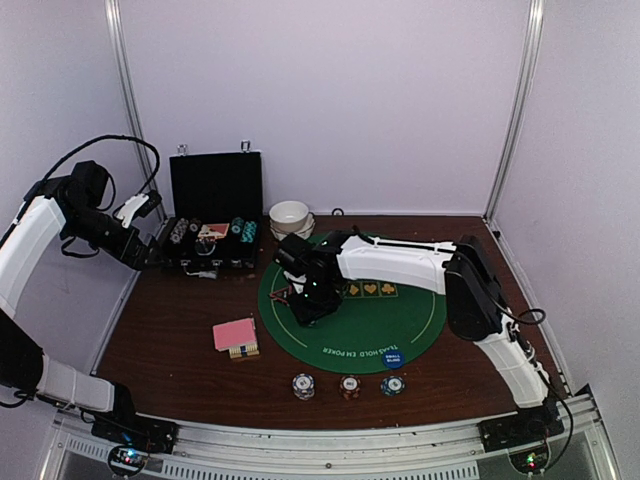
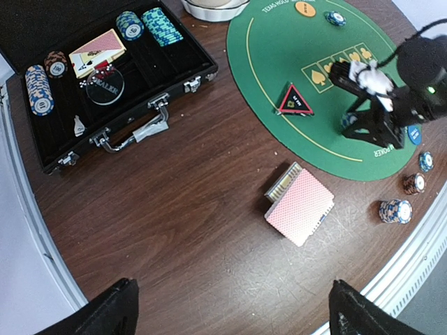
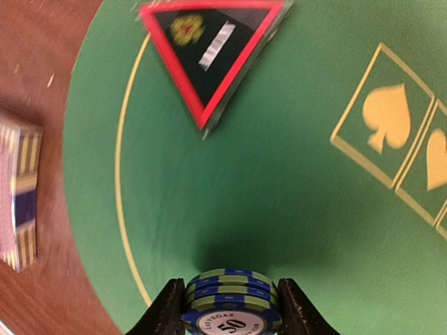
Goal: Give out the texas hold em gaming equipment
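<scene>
My right gripper point(image 1: 308, 303) stands low over the green round mat point(image 1: 420, 320) and is shut on a small stack of blue striped "50" chips point(image 3: 232, 296), which rests on or just above the felt. A red-triangle token point(image 3: 209, 52) lies on the mat just ahead of it. The pink-backed card deck point(image 1: 235, 335) lies on the wood left of the mat. Three chip stacks point(image 1: 349, 386) stand in a row at the front, and a blue disc point(image 1: 393, 357) lies on the mat's near edge. An orange disc point(image 2: 305, 8) lies at the mat's far side. My left gripper point(image 2: 234, 310) is open, empty and high.
An open black case point(image 1: 212, 240) at the back left holds several chip stacks point(image 2: 38, 91), cards and a dealer button. Stacked white bowls point(image 1: 290, 217) stand behind the mat. Another chip point(image 2: 335, 19) lies near the orange disc. A metal rail runs along the near table edge.
</scene>
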